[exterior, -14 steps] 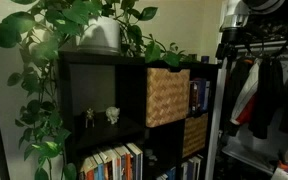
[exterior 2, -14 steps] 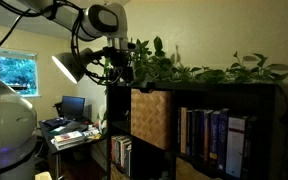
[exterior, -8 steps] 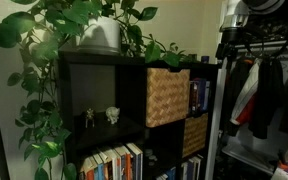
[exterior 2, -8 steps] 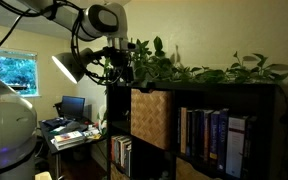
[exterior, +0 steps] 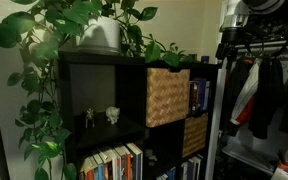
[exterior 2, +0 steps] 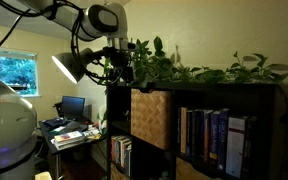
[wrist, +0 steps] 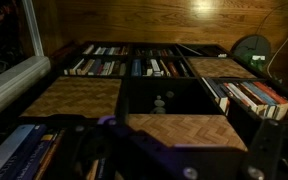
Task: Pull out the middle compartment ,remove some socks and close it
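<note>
Hovering up by the top corner of the black shelf unit (exterior 2: 224, 88), close to the leaves of a potted plant (exterior: 99, 30), the hand (exterior 2: 112, 68) has its jaws wide apart. The middle compartment (exterior: 167, 97) sits in its cell below, books (exterior: 199, 95) just beside it.

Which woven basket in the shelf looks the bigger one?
The upper tan basket, cube-shaped and filling its whole cell; the lower basket is about the same size, only farther away, and darker.
</note>
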Tool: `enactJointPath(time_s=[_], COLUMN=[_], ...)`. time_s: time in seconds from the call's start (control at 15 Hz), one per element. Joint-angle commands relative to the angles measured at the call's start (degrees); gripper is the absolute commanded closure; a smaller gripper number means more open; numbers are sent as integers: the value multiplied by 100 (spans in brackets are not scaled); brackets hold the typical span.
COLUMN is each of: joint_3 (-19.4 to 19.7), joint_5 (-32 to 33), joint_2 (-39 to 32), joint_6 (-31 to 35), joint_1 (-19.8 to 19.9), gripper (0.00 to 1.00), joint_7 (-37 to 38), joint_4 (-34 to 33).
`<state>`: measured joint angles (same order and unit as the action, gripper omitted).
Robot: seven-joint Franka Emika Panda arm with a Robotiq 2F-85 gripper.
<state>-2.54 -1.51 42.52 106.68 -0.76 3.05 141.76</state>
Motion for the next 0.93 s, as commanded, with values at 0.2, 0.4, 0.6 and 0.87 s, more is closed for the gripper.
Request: enactJointPath(time_s=[0.2,0.4,0.6,0.87], joint_3=[-8,-107,-257,-287], joint_5=[1,178,467,499], joint_2=[-540,-891,-1327,-1383], joint_6=[643,1212,1794,1871], joint_1=[-311,-501,-680,-723], gripper=[0,0,0,0], joint_7=[-668,-1094,-1531,-1430], joint_4=[-287,-409,-559,-491])
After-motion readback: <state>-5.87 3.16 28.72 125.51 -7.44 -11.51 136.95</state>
